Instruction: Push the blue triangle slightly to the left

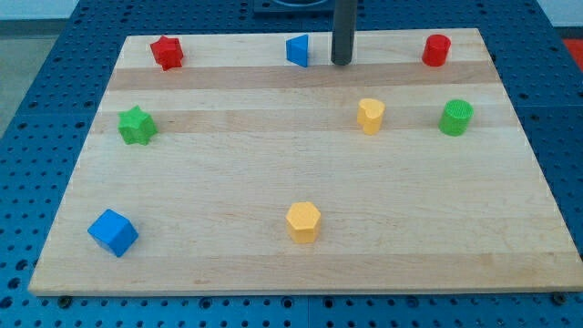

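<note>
The blue triangle (298,50) stands near the view's top edge of the wooden board (228,182), a little left of centre. My tip (341,63) is down at the board just to the right of the blue triangle, a small gap apart from it. The dark rod rises straight up out of the view's top.
A red star (167,52) sits at the top left and a red cylinder (436,50) at the top right. A green star (137,125) is at the left, a yellow block (370,116) and a green cylinder (455,117) at the right. A blue cube (113,232) and a yellow hexagon (303,221) lie near the bottom.
</note>
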Controlling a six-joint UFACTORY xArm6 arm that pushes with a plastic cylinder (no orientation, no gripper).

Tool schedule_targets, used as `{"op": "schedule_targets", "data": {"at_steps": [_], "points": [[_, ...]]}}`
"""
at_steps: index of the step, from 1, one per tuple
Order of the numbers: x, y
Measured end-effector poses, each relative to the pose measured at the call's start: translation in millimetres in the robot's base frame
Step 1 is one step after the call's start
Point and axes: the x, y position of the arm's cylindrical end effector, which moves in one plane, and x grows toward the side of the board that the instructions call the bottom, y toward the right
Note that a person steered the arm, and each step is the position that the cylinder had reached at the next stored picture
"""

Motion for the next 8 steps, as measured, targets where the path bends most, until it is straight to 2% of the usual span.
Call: {"op": "schedule_targets", "data": {"at_steps": [1,3,4,5,6,7,8], "points": [[-34,-4],[-21,-4],[-21,-32],[-21,-88],[-21,-88],[-49,-89],[-66,-120]]}}
